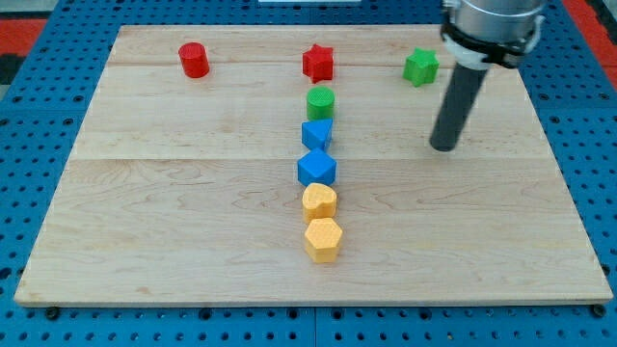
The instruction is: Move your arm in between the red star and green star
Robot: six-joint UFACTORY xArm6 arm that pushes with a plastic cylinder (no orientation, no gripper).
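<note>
The red star (318, 63) lies near the view's top, at the middle of the wooden board (174, 222). The green star (420, 67) lies to its right, also near the top. My tip (443, 146) rests on the board below and slightly right of the green star, well to the right of the red star. The rod rises up and to the right from the tip. It touches no block.
A red cylinder (194, 60) sits at the top left. Below the red star runs a column: a green cylinder (321, 100), two blue blocks (317, 134) (316, 169), and two yellow blocks (319, 201) (323, 239). Blue pegboard surrounds the board.
</note>
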